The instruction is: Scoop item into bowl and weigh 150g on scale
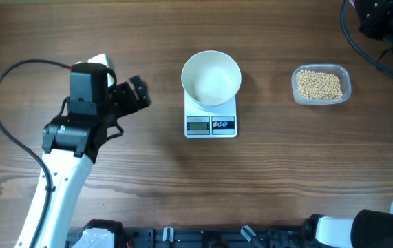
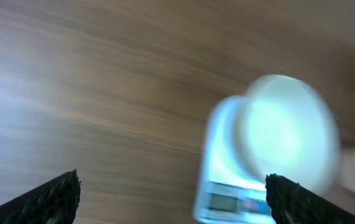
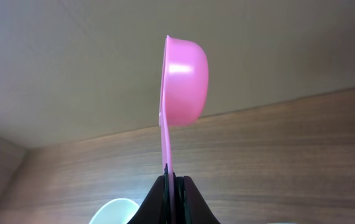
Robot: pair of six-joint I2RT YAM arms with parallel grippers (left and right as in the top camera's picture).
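The white bowl [image 1: 211, 77] stands empty on the small white scale [image 1: 210, 125] at the table's middle. The beige beans [image 1: 319, 85] fill a clear plastic tub [image 1: 348, 85] to the right. My left gripper [image 1: 135, 93] is open and empty, left of the bowl and pointing at it. Its wrist view is blurred, showing the bowl [image 2: 286, 130] and scale [image 2: 227, 186] beyond the spread fingertips [image 2: 50, 199]. My right gripper [image 3: 171, 186] is shut on the handle of a pink scoop [image 3: 184, 78], held upright on edge in the air. The bowl's rim [image 3: 112, 211] shows below it.
The right arm [image 1: 382, 21] reaches in from the far right corner with a black cable beside it. The left arm [image 1: 72, 131] comes from the front left, trailing a cable loop. The wooden table [image 1: 182, 193] carries nothing else.
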